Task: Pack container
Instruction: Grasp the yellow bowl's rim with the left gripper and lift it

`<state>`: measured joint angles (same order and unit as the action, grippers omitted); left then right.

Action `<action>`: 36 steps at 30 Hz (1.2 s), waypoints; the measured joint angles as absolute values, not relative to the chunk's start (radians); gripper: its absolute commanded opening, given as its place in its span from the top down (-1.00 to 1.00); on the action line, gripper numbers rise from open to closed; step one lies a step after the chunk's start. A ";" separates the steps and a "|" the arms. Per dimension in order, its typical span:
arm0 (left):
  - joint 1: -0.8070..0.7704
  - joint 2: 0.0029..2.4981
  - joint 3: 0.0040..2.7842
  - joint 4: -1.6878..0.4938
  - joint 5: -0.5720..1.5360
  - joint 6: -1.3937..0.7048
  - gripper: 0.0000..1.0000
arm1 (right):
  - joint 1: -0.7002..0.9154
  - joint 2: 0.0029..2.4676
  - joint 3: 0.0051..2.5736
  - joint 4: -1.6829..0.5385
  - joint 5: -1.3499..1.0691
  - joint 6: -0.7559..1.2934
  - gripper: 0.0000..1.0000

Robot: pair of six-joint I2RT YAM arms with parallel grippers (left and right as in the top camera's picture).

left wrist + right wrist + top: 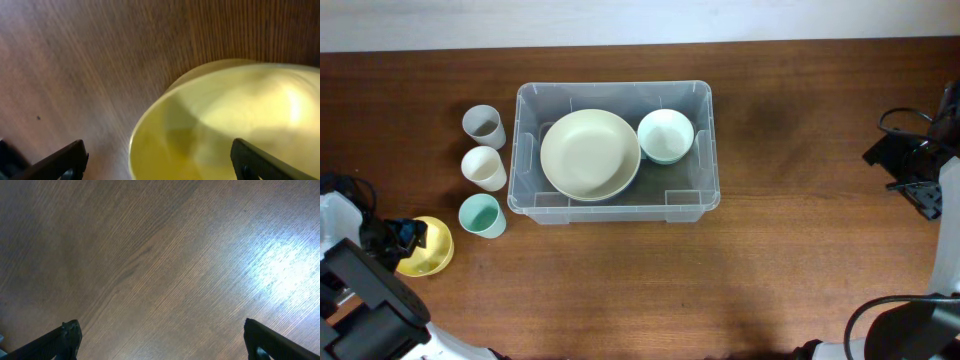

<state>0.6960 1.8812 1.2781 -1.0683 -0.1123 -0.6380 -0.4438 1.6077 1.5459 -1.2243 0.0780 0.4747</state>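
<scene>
The clear plastic container stands at the table's middle. It holds a large cream bowl and a smaller pale green bowl. A yellow bowl sits on the table at the left, and it fills the lower right of the left wrist view. My left gripper is open just over the yellow bowl's left rim, one finger outside the rim and one over the bowl's inside. My right gripper is open and empty over bare wood at the far right.
Three cups stand in a column left of the container: a grey cup, a cream cup and a mint green cup. The mint cup is close to the yellow bowl.
</scene>
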 measured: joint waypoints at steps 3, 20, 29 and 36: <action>0.696 1.881 1.253 -1.021 -0.112 -0.640 -0.86 | -0.444 1.608 1.546 -1.224 0.078 0.474 -0.98; 0.696 1.881 1.234 -0.957 -0.110 -0.652 0.88 | -0.444 1.608 1.546 -1.224 0.078 0.475 -0.98; 0.756 1.855 1.237 -0.892 -0.078 -0.648 0.99 | -0.444 1.608 1.546 -1.224 0.078 0.475 -0.98; 0.820 1.855 1.338 -0.910 -0.074 -0.593 0.99 | -0.444 1.608 1.546 -1.225 0.078 0.475 -0.98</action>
<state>0.8196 1.8549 1.3376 -0.9104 -0.0742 -0.5926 -0.4438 1.6077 1.5459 -1.2247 0.0780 0.4747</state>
